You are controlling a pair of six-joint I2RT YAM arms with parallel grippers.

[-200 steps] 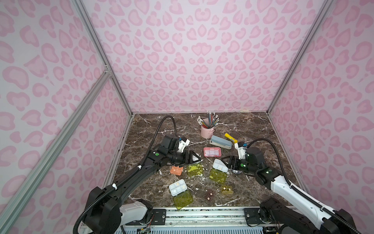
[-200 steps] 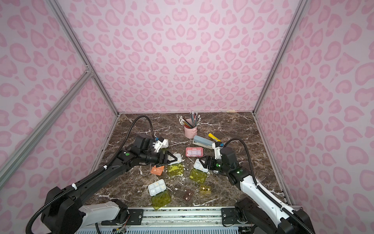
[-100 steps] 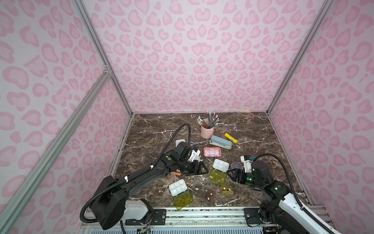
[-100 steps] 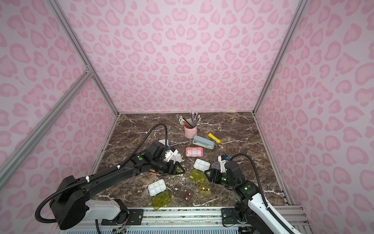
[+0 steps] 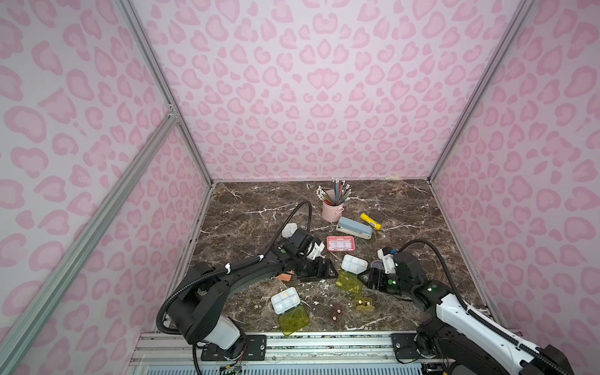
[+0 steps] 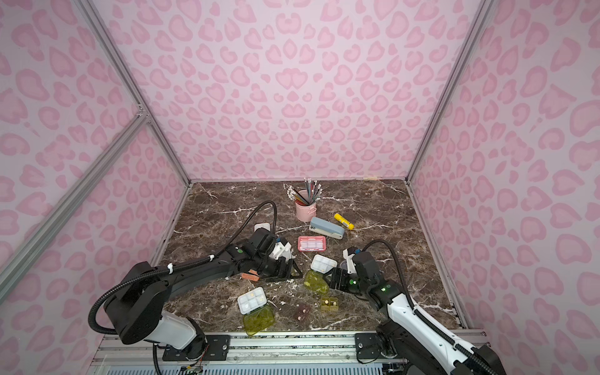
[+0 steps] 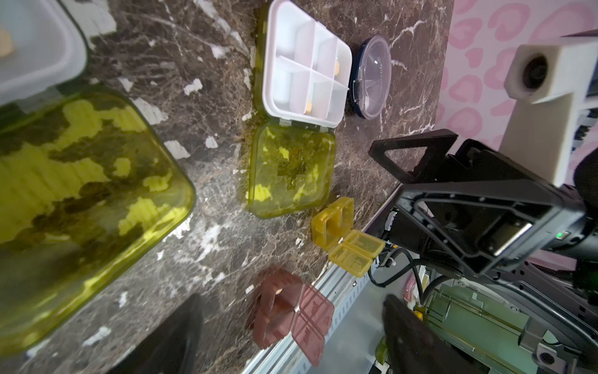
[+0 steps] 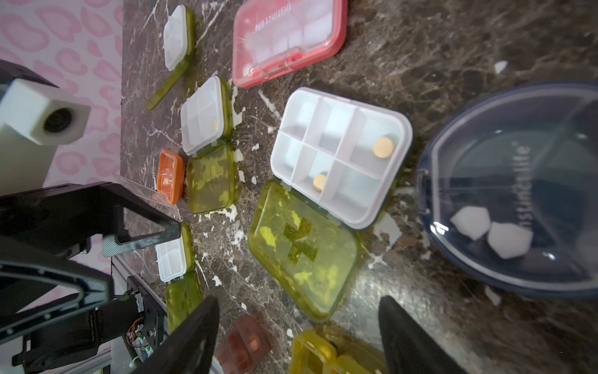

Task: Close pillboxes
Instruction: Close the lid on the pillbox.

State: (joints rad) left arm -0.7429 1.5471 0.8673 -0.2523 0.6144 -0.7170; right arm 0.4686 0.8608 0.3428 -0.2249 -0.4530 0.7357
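Fingers apart, nothing held: left gripper (image 5: 324, 271) and right gripper (image 5: 366, 279) sit low, flanking the lid (image 5: 349, 283) of an open tray (image 5: 354, 263).

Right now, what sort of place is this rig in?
Probably a staged robot data-collection booth: pink patterned wall panels on aluminium framing, a marble-look tabletop with a mounting rail along its near edge, and open pillboxes on it.
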